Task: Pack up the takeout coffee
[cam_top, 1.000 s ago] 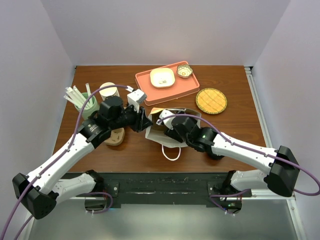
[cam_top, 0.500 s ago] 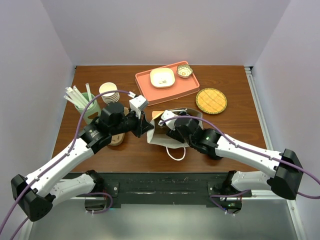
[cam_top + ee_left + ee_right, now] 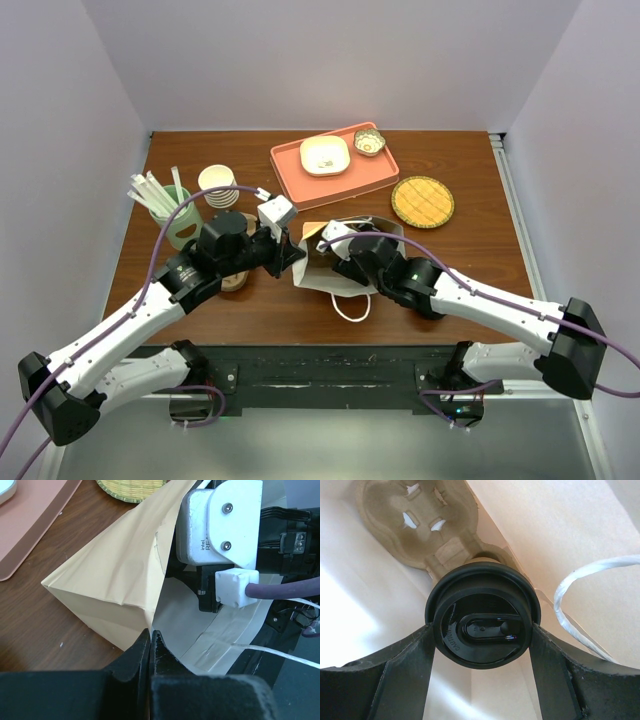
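The white paper bag [image 3: 322,277] lies mid-table with its mouth facing away from the arms. My left gripper [image 3: 293,255] is shut, pinching the bag's left edge [image 3: 110,580] between its fingers [image 3: 150,637]. My right gripper [image 3: 338,255] reaches into the bag. In the right wrist view it [image 3: 482,630] holds the takeout coffee [image 3: 482,625], its fingers pressed against both sides of the round black lid. The cup's body is hidden below the lid. A pulp cup carrier [image 3: 420,525] lies deeper in the bag, and the cup's base meets it.
A salmon tray [image 3: 350,182] at the back holds a cream dish [image 3: 325,154] and a small bowl [image 3: 369,141]. A woven yellow mat [image 3: 422,201] lies right of it. A stack of cream paper cups [image 3: 217,183] and a green cup of sticks [image 3: 170,215] stand at the left. The bag's white string handle [image 3: 350,305] trails toward me.
My left gripper has closed on the bag's edge after shifting slightly toward me. My right gripper held almost still in the bag with the coffee.
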You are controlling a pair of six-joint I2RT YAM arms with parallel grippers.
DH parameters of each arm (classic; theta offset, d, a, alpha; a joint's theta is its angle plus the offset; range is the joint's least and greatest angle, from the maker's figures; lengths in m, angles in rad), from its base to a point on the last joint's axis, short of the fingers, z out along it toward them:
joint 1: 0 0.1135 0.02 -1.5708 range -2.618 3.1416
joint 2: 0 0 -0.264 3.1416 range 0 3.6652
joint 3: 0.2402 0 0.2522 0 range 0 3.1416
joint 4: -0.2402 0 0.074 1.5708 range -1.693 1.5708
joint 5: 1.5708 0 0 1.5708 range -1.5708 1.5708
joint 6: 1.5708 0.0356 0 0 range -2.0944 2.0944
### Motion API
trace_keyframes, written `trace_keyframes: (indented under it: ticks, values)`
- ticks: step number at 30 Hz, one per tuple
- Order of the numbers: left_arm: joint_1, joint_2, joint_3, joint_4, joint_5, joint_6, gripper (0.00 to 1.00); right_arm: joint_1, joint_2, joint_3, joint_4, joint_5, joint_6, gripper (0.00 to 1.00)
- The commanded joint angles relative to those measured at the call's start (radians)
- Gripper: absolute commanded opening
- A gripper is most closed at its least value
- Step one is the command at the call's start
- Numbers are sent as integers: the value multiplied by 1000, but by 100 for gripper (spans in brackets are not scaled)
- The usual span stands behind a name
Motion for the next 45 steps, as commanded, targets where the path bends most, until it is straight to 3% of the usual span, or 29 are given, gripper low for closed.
trace_keyframes:
  ticks: [1,23,45]
  values:
    - [-3,-21,-6,1,-5,54,0,0,11,37,41,49,5,28]
    - [-3,-3,-1,19,-23,51,0,0,-38,32,-71,40,14,30]
    - [-4,-4,2,10,26,46,0,-22,39,-45,118,-6,-22,31]
